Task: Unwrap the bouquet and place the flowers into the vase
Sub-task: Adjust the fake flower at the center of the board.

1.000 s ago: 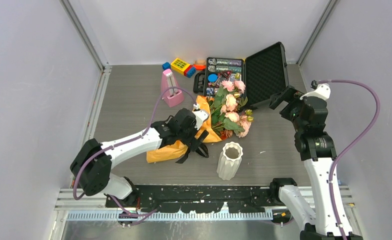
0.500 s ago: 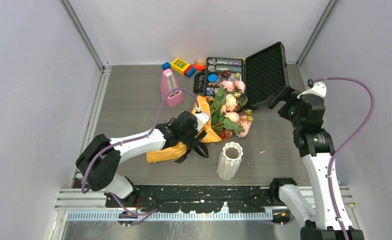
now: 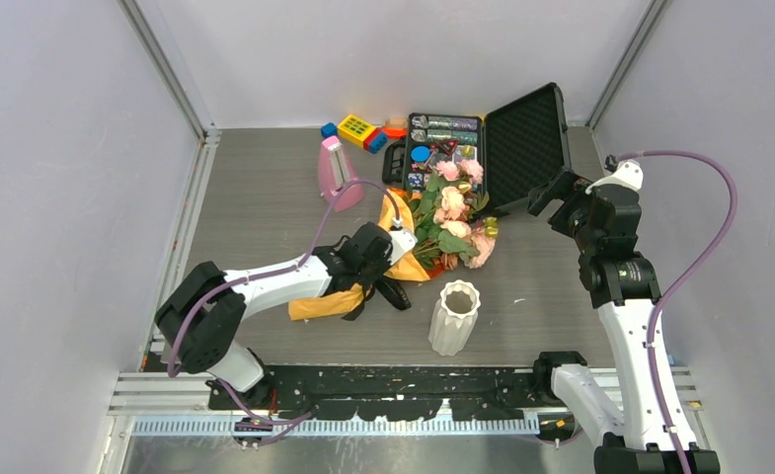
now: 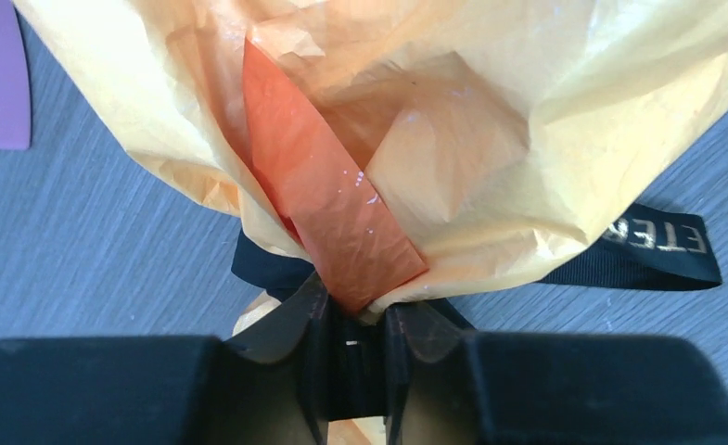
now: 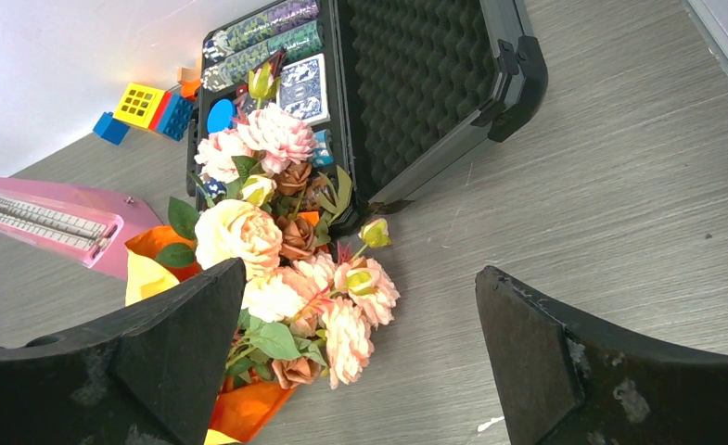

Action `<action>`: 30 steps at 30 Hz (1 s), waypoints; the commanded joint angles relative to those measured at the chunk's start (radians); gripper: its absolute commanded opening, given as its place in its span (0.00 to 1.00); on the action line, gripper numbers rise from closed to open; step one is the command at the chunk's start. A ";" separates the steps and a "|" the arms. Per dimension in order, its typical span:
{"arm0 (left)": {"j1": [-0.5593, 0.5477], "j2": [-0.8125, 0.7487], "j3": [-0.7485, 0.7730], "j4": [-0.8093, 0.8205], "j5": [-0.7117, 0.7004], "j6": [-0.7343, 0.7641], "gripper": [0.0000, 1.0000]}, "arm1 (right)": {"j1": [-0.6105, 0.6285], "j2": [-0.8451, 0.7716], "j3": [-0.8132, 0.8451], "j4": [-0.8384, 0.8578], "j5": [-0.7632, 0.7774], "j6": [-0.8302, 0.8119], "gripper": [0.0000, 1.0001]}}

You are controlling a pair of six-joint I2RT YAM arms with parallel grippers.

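Two things have changed in the last second: the left end effector (image 4: 355, 315), spread a moment ago, has closed on the bouquet (image 3: 432, 237), and the left arm has slid a little along the wrap toward the near edge. Its wrist view shows the fingers (image 4: 286, 324) drawn close together at the tied neck, where the gathered orange paper (image 4: 453, 120) narrows and the black ribbon (image 4: 661, 246) crosses. A tip of paper runs down into the narrow gap, but whether the pads hold ribbon, paper or both I cannot tell. The bouquet lies near the middle of the tabletop (image 3: 265, 197), still wrapped and tied. Its flowers (image 5: 286, 269) point toward the far edge and reach the open black case (image 3: 521, 143). The vase (image 3: 454, 316) stands upright and empty between the bouquet and the near edge, close to the ribbon tails but apart from them. The right end effector (image 5: 360, 269) hovers toward the right edge with its fingers spread wide, holding nothing and looking down on the blooms. I judge the unwrapping is only starting. This pinch reads as the first grip for pulling the bow loose, and a grip on paper alone could tear the wrap or drag the whole bunch instead.
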 commanded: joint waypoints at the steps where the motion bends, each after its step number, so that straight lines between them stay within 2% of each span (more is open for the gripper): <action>1: -0.003 0.003 0.024 -0.057 -0.025 0.100 0.16 | -0.002 -0.001 0.015 0.016 -0.009 -0.008 1.00; 5: 0.001 0.007 0.057 -0.101 -0.040 0.167 0.00 | -0.002 -0.004 0.015 0.016 -0.008 -0.009 1.00; 14: 0.078 -0.008 0.100 -0.098 -0.035 0.283 0.00 | -0.002 -0.010 0.014 0.014 -0.009 -0.009 1.00; 21: 0.109 0.006 0.100 -0.049 -0.037 0.275 0.00 | -0.002 -0.007 0.012 0.013 -0.009 -0.010 1.00; 25: 0.122 0.030 0.101 -0.049 -0.056 0.234 0.10 | -0.002 -0.009 0.012 0.012 -0.010 -0.010 1.00; 30: 0.147 0.010 0.088 -0.016 0.005 0.120 0.43 | -0.002 -0.012 0.011 0.012 -0.012 -0.010 1.00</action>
